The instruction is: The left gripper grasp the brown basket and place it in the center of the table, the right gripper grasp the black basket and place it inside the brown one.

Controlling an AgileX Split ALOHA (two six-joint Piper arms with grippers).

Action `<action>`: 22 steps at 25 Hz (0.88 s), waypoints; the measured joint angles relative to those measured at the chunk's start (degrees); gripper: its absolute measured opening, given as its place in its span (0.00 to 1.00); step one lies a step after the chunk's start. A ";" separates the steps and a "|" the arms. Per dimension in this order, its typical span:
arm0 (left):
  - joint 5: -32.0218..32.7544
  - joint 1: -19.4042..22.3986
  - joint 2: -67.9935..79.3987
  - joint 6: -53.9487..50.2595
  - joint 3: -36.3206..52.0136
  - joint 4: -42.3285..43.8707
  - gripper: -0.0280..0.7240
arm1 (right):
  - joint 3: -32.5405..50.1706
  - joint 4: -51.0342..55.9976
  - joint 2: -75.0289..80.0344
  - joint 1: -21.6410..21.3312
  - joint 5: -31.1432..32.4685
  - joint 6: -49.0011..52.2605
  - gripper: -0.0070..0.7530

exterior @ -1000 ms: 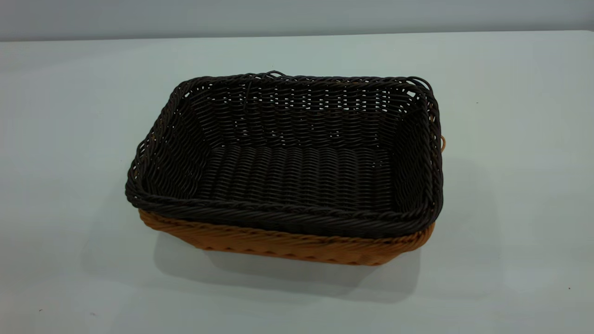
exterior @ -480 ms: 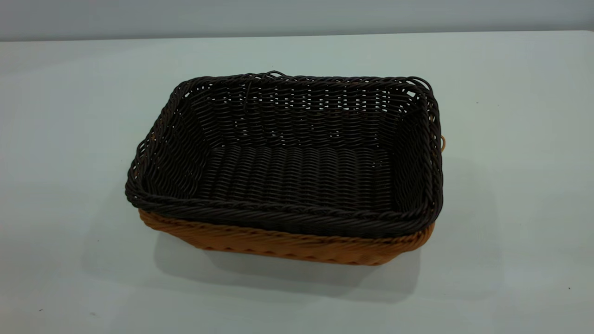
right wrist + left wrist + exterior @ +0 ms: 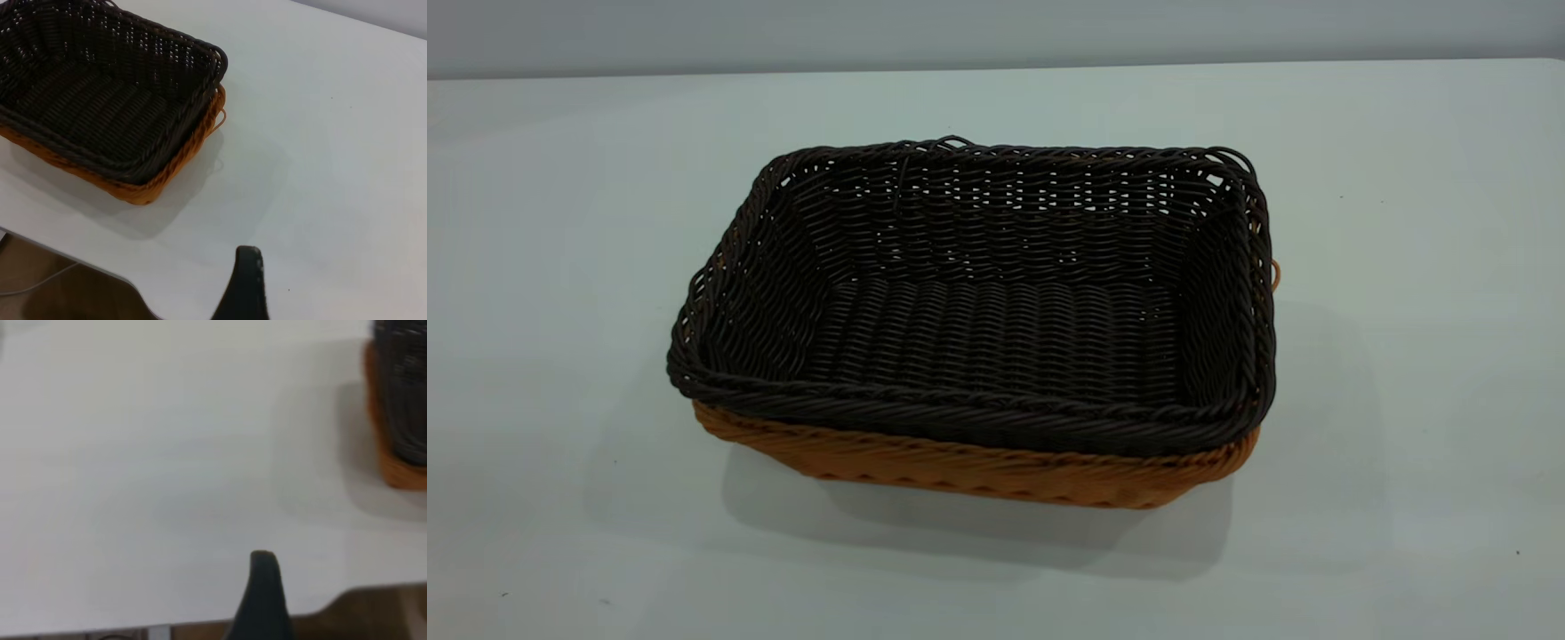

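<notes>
The black basket [image 3: 996,338] sits nested inside the brown basket [image 3: 978,471] in the middle of the white table [image 3: 560,222]. Only the brown basket's front wall and a small loop handle at the right end show below the dark rim. Neither gripper is in the exterior view. In the left wrist view my left gripper [image 3: 327,587] is open and empty over the table's edge, far from the baskets [image 3: 400,420]; one finger [image 3: 263,593] shows. In the right wrist view my right gripper [image 3: 300,270] is open and empty, back from the nested baskets [image 3: 113,100]; one finger [image 3: 245,287] shows.
Bare white tabletop surrounds the baskets on all sides. The table's edge and the brown floor beyond it show in the left wrist view [image 3: 373,613] and in the right wrist view [image 3: 60,293].
</notes>
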 joint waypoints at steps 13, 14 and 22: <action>0.00 4.26 -0.63 -1.25 0.00 1.75 0.77 | 0.00 0.00 0.00 0.00 0.00 0.00 0.79; 0.00 4.00 -0.63 -1.25 0.00 1.75 0.77 | 0.00 0.00 0.00 0.00 0.00 0.00 0.79; 0.00 3.13 -0.63 -1.25 0.00 1.81 0.77 | 0.00 0.00 0.00 0.00 0.00 0.00 0.79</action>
